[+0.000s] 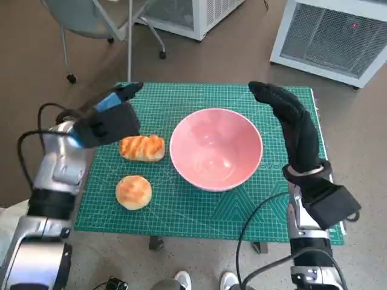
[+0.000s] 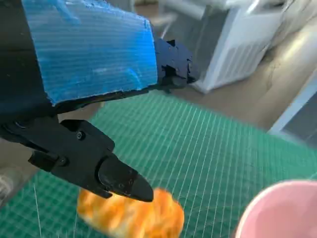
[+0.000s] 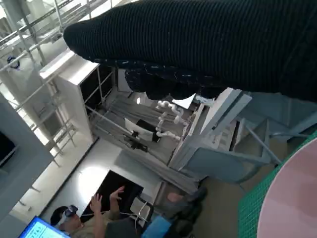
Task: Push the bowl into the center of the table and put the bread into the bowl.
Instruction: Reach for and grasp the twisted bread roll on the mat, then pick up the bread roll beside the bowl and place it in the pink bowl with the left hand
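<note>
With the bowl (image 1: 216, 148) apparently centred just left of the flat, empty right hand (image 1: 289, 121), the left hand (image 1: 112, 118) hovers open above the bread (image 1: 143, 147), seemingly to grasp it.

Bright, even daylight here, shadows soft. The bread (image 2: 130, 215) blurs close to the left wrist camera. Head view bends at its edges.

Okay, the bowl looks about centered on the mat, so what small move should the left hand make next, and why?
Probably lower the left hand onto the striped bread and close on it. The pink bowl already sits near the middle of the green mat, it is empty, and the hand holds nothing just above that bread.
</note>
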